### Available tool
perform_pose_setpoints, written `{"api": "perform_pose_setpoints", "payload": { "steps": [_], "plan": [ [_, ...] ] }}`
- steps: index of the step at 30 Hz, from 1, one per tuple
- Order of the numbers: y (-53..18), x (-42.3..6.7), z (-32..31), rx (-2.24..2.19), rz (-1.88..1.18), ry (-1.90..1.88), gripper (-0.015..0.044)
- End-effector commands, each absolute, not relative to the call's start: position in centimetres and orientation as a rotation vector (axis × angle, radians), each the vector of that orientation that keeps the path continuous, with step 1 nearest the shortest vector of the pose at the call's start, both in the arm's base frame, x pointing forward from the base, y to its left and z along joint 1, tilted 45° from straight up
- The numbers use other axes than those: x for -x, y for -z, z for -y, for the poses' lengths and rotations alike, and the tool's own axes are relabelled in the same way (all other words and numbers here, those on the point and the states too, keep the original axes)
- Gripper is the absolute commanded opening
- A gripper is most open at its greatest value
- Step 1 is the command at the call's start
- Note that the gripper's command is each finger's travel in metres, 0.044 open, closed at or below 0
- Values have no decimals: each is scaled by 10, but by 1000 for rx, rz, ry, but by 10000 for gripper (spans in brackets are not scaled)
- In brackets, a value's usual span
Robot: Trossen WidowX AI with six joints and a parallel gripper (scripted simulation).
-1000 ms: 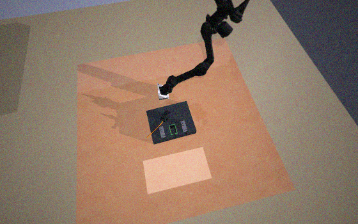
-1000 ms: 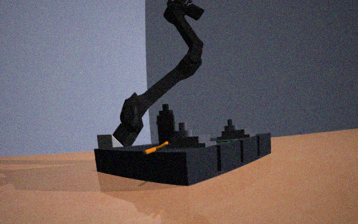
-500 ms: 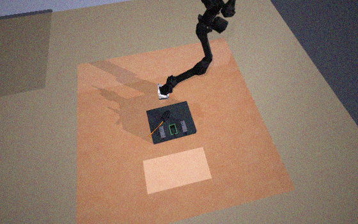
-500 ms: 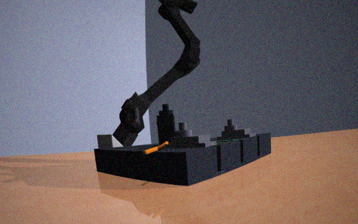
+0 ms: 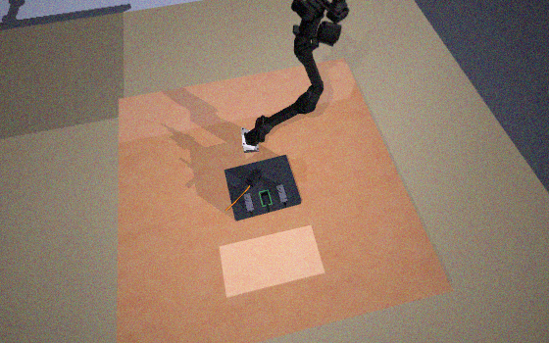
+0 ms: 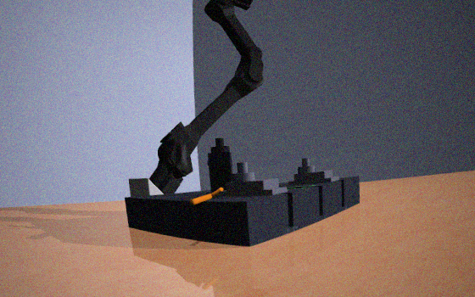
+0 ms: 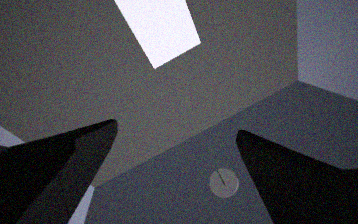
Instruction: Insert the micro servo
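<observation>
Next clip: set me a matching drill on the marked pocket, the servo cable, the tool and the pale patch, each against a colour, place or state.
Things:
1. marked pocket
2. servo cable
3. tool
4. pale patch

Descriptions:
A. wide open, holding nothing
B. orange
C. on the mat, apart from the deck
D. outlined in green

Pairs: 1-D, 2-B, 3-A, 4-C
</observation>
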State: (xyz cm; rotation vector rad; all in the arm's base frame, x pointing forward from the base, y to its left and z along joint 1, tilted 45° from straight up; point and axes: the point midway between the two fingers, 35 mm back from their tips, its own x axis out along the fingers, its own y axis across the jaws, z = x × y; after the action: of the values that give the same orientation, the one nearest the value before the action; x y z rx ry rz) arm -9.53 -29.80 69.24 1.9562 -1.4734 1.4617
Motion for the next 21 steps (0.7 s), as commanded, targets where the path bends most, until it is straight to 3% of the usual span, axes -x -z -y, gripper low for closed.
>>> {"api": "perform_pose_setpoints", "payload": {
  "steps": [1,21],
  "plan": [
    [-679,93,319,-2045,1506,-1513,440],
    [-622,64,387,-2380,1611,-1712,440]
  ]
}}
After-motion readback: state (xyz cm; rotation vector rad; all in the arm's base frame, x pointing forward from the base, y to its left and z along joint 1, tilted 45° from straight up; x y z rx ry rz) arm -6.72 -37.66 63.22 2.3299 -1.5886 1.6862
